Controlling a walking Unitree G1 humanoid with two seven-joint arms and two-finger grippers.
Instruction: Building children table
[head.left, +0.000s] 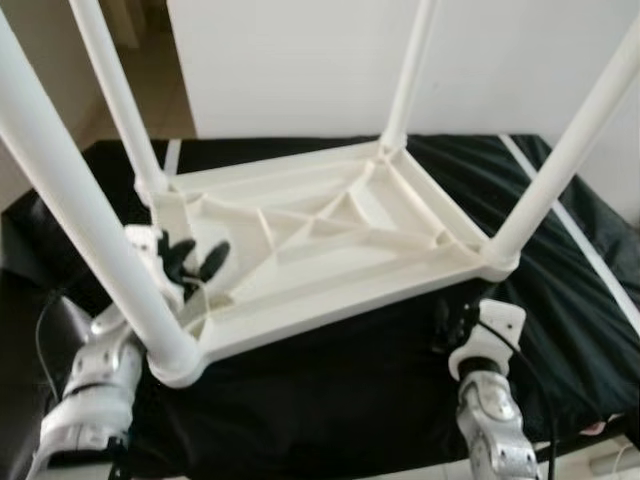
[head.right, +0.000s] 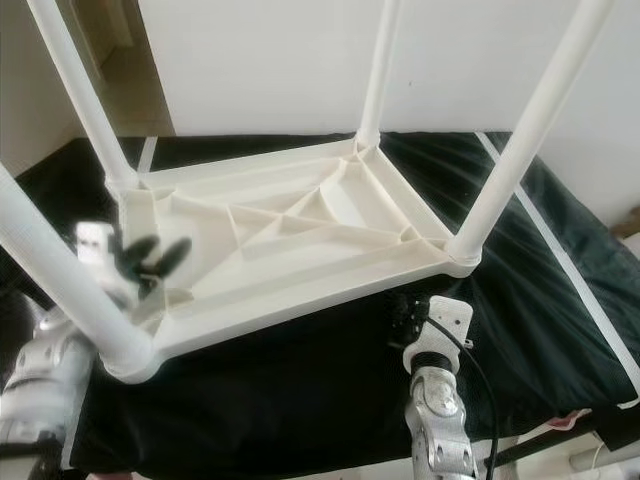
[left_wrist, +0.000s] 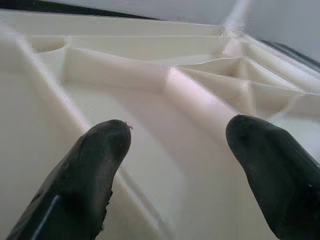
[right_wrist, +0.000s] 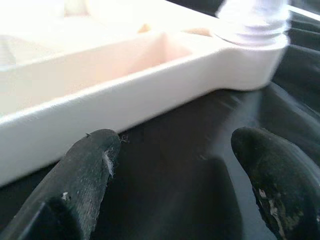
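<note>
The small white plastic table top (head.left: 330, 240) lies upside down in the middle of the black cloth-covered desk (head.left: 560, 270), so its ribbed underside faces up. Four round white plastic legs stick up from its corners: the near left leg (head.left: 75, 210), the far left leg (head.left: 118, 95), the far right leg (head.left: 408, 75) and the near right leg (head.left: 570, 145). All four look pushed into their corner holes, so I think most of the building is done. What seems left is to check that each leg is tight and then turn the little table over onto its feet.

The left gripper (head.left: 195, 262) is over the table top near the near left corner, just beside that leg. Its two black fingers (left_wrist: 95, 170) are spread apart and hold nothing, with the white ribs below them. The right gripper (head.right: 412, 315) is down by the near edge of the table top, close to the near right corner, over the black cloth. Its fingers (right_wrist: 85, 175) are apart too and hold nothing.
</note>
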